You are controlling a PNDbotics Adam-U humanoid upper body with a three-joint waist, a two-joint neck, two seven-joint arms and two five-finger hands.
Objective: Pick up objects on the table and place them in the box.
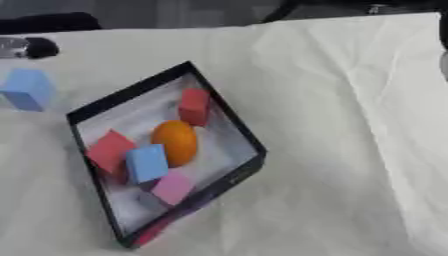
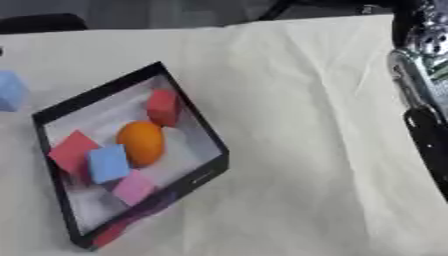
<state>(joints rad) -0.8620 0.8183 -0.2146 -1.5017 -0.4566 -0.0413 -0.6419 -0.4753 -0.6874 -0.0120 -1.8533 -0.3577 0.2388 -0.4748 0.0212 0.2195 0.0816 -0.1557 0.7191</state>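
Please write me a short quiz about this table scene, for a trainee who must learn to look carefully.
1. True or false: the orange ball lies inside the black box.
2. Which thing lies on the white cloth outside the box? A) a pink block B) a light blue block C) a red block
3. Fill in: at the right edge of the right eye view, a silver and black ____ of the robot shows.

Key:
1. True.
2. B: the light blue block lies left of the box; the pink block and both red blocks are inside.
3. arm.
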